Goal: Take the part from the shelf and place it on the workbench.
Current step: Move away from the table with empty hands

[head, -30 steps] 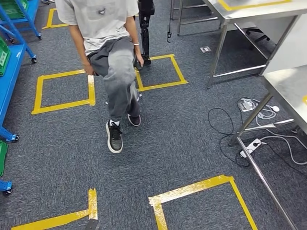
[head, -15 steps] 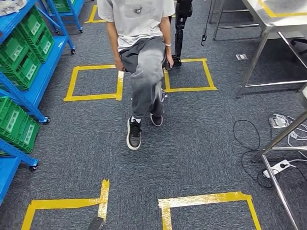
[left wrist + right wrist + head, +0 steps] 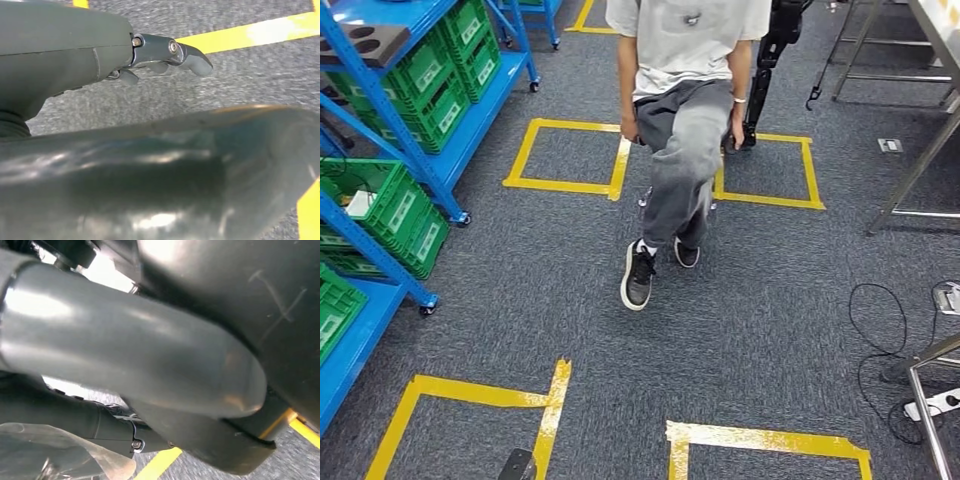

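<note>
The blue shelf (image 3: pixel 392 135) stands at the left in the head view, with green bins (image 3: pixel 433 85) on its levels. A grey tray with round holes (image 3: pixel 365 42) lies on an upper level, and something white (image 3: pixel 361 203) lies in a lower bin; I cannot tell which is the part. My left hand (image 3: pixel 170 52) hangs over the carpet with its fingers stretched out and nothing in it. My right hand (image 3: pixel 113 427) hangs beside my body, mostly hidden; a clear plastic sheet (image 3: pixel 56 455) lies in front of it.
A person (image 3: pixel 682 150) in a white shirt and grey trousers sits straight ahead. Yellow tape squares (image 3: pixel 561 155) mark the floor. Metal workbench legs (image 3: pixel 916 160) stand at the right, with cables and a power strip (image 3: pixel 931 405) beneath.
The camera has swung left: the blue shelf and green bins have come into view, and the workbenches have slid off to the right. The person keeps about the same pose.
</note>
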Available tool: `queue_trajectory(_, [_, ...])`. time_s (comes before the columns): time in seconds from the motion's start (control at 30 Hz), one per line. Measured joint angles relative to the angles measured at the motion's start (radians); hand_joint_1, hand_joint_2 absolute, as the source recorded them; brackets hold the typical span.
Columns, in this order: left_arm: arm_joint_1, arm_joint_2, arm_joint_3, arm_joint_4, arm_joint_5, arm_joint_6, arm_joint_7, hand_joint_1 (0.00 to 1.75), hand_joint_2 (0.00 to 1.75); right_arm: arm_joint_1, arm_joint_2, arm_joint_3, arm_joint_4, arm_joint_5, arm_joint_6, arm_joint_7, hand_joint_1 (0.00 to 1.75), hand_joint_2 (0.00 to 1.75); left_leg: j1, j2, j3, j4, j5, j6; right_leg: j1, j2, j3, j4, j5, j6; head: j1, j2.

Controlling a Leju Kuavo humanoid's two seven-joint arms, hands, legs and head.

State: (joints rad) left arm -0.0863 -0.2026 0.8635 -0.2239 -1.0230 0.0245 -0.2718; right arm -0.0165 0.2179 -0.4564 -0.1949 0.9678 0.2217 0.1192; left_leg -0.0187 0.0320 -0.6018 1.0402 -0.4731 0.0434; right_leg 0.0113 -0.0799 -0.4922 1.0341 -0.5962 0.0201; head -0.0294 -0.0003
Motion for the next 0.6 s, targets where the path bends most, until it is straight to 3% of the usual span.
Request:
queue_trajectory(0.03, [-0.001,0.000,0.000,0.000,0.000,-0.001,0.000,0.00,0.00,-0.002,0.000,0.000,0.000,0.002,0.000,-0.002,0.00,0.00,0.004,-0.009,0.003,-0.006,0.002,0.004,-0.001,0.026,-0.018,0.035,-0.019,0.004,0.002,0.000])
queue_trajectory(0.1, [-0.006,-0.001,0.000,0.000,0.000,-0.003,0.000,0.00,0.00,-0.006,-0.001,0.000,0.000,0.003,0.000,-0.008,0.00,0.00,0.007,-0.029,0.006,-0.009,0.003,0.010,-0.003,0.072,-0.085,0.158,-0.069,0.009,0.004,0.000])
queue_trajectory(0.17, [-0.007,-0.002,0.000,0.000,0.001,-0.005,0.001,0.00,0.00,-0.012,-0.001,0.000,0.000,0.004,0.000,-0.011,0.00,0.00,0.008,-0.054,0.010,-0.008,0.001,0.012,-0.002,0.081,-0.141,0.252,-0.085,0.013,0.004,0.000])
queue_trajectory(0.2, [-0.007,-0.002,0.000,0.000,0.001,-0.005,0.001,0.00,0.00,-0.015,-0.001,0.000,0.000,0.004,0.000,-0.012,0.00,0.00,0.008,-0.068,0.013,-0.008,0.000,0.011,-0.003,0.082,-0.147,0.251,-0.066,0.015,0.004,0.000])
queue_trajectory(0.23, [-0.006,-0.002,0.000,0.000,0.001,-0.006,0.002,0.00,0.00,-0.016,-0.001,0.000,0.000,0.004,0.000,-0.011,0.00,0.00,0.010,-0.083,0.016,-0.007,-0.002,0.010,-0.005,0.085,-0.135,0.213,-0.029,0.017,0.004,0.000])
queue_trajectory(0.3, [-0.006,-0.002,0.000,0.000,0.001,-0.006,0.003,0.00,0.00,-0.016,-0.001,0.000,0.000,0.005,0.000,-0.008,0.00,0.00,0.011,-0.112,0.017,-0.001,-0.006,0.002,-0.014,0.123,-0.091,0.095,0.041,0.023,0.005,0.000])
queue_trajectory(0.37, [-0.008,-0.002,0.000,0.000,0.001,-0.006,0.003,0.00,0.00,-0.017,0.000,0.000,0.001,0.006,0.000,-0.006,0.00,0.00,0.010,-0.137,0.007,0.009,-0.007,-0.009,-0.023,0.166,-0.059,0.018,0.058,0.020,0.006,0.000])
queue_trajectory(0.4, [-0.008,-0.001,0.000,0.000,0.001,-0.006,0.004,0.00,0.00,-0.018,0.001,0.000,0.002,0.007,0.000,-0.006,0.00,0.00,0.010,-0.148,0.001,0.010,-0.004,-0.014,-0.023,0.173,-0.053,0.010,0.053,0.015,0.006,0.000])
queue_trajectory(0.43, [-0.006,-0.001,0.000,0.000,0.001,-0.006,0.004,0.00,0.00,-0.018,0.001,0.000,0.002,0.007,0.000,-0.006,0.00,0.00,0.011,-0.159,-0.003,0.011,-0.001,-0.018,-0.023,0.164,-0.049,0.004,0.052,0.008,0.005,0.000])
queue_trajectory(0.47, [-0.004,-0.001,0.000,0.000,0.001,-0.006,0.005,0.00,0.00,-0.018,0.001,0.000,0.002,0.007,0.000,-0.006,0.00,0.00,0.012,-0.159,-0.006,0.013,-0.001,-0.022,-0.023,0.152,-0.047,0.003,0.054,0.002,0.004,0.000])
queue_trajectory(0.5, [-0.002,-0.001,0.000,0.000,0.001,-0.006,0.005,0.00,0.00,-0.017,0.002,0.000,0.002,0.007,0.000,-0.006,0.00,0.00,0.011,-0.144,-0.012,0.026,-0.009,-0.027,-0.023,0.140,-0.043,0.001,0.055,-0.002,0.002,0.000])
queue_trajectory(0.53, [-0.001,-0.001,0.000,0.000,0.001,-0.006,0.005,0.00,0.00,-0.015,0.002,0.000,0.002,0.008,0.000,-0.006,0.00,0.00,0.010,-0.119,-0.025,0.055,-0.026,-0.031,-0.023,0.125,-0.040,-0.002,0.055,-0.008,-0.001,0.000])
queue_trajectory(0.6, [-0.005,-0.001,0.000,0.000,0.001,-0.006,0.005,0.00,0.00,-0.011,0.002,0.000,0.002,0.008,0.000,-0.005,0.00,0.00,0.011,-0.063,-0.077,0.164,-0.079,-0.040,-0.020,0.093,-0.034,-0.004,0.052,-0.019,-0.007,0.000])
